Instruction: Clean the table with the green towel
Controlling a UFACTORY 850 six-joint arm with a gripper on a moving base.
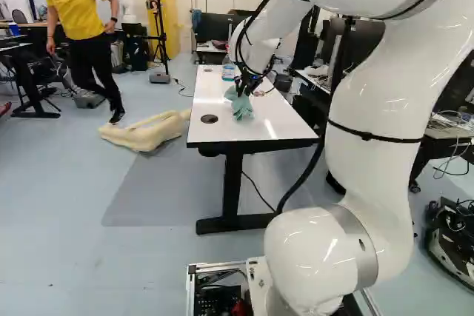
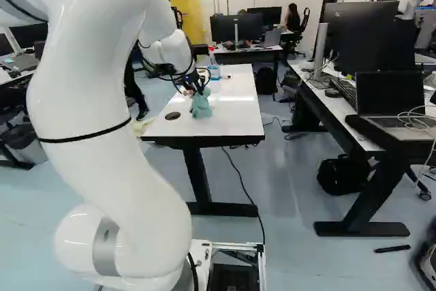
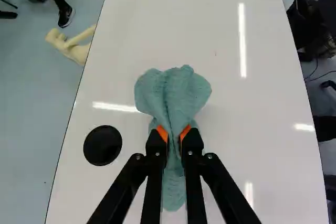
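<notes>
Green towel (image 3: 181, 90), one, bunched: pinched at its middle between the orange pads of the claw (image 3: 174, 134), with loose folds spread ahead of the pads and a tail hanging beneath. Placed over the near part of the desk (image 3: 273, 150), beside the round black cable hole (image 3: 102, 146); whether there is contact with the top, and to what extent, cannot be told.

Hazards, as judged: the cloth may be pulled from the pads if it is pressed too hard or dragged against friction, being held only by a narrow gather. The top may be scraped by the claw if too little cloth is kept beneath it. Streaks may be left where only the bunched part is rubbed. A fold may be caught at the hole's rim. The bottle of blue liquid (image 1: 228, 69), farther along, may be tipped by an overlong stroke.

Surface: white, glossy, marked by bright reflections; a tiny reddish speck (image 3: 215, 53) is shown ahead of the towel.

Room: pale blue-grey floor (image 1: 59, 205); a cream-coloured object (image 1: 144, 135) laid beside the desk; a laptop (image 2: 392, 103) and monitors (image 2: 361, 39) set out at the right of the right base view.
</notes>
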